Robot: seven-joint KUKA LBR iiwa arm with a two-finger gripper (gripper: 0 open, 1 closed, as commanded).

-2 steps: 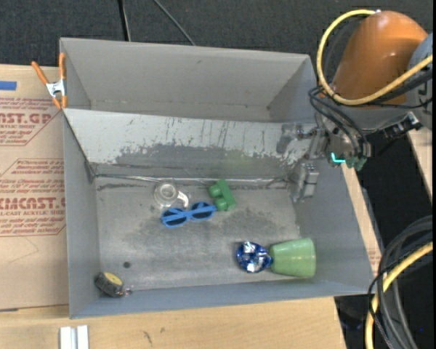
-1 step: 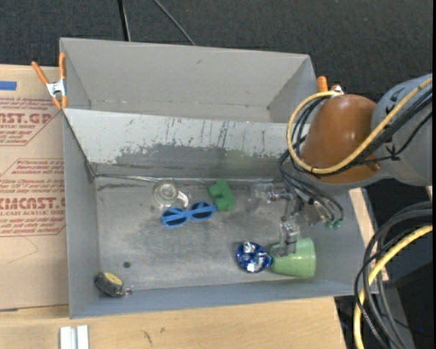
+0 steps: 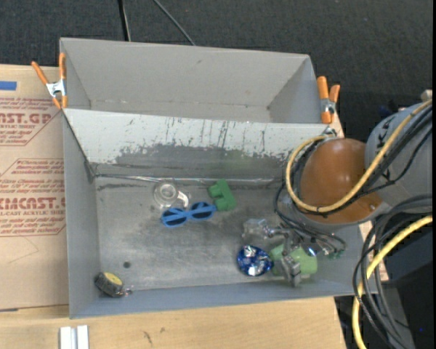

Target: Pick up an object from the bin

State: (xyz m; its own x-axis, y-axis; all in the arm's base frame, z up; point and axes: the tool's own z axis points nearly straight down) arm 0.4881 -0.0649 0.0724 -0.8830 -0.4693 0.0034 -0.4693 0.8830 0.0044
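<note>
My gripper (image 3: 289, 247) is low in the bin's front right corner, under the arm's orange dome. A pale green lump (image 3: 306, 262) lies right against its lower end; I cannot tell whether it is gripped. Just left of the gripper, a shiny blue crumpled ball (image 3: 253, 261) rests on the bin floor. A small clear, glassy piece (image 3: 256, 229) sits at the gripper's upper left side.
Toward the middle of the floor lie a green block (image 3: 221, 195), a blue spectacle-shaped piece (image 3: 188, 214) and a clear round cup (image 3: 165, 193). A small yellow and grey tape measure (image 3: 110, 283) sits in the front left corner. The arm and its cables crowd the right wall.
</note>
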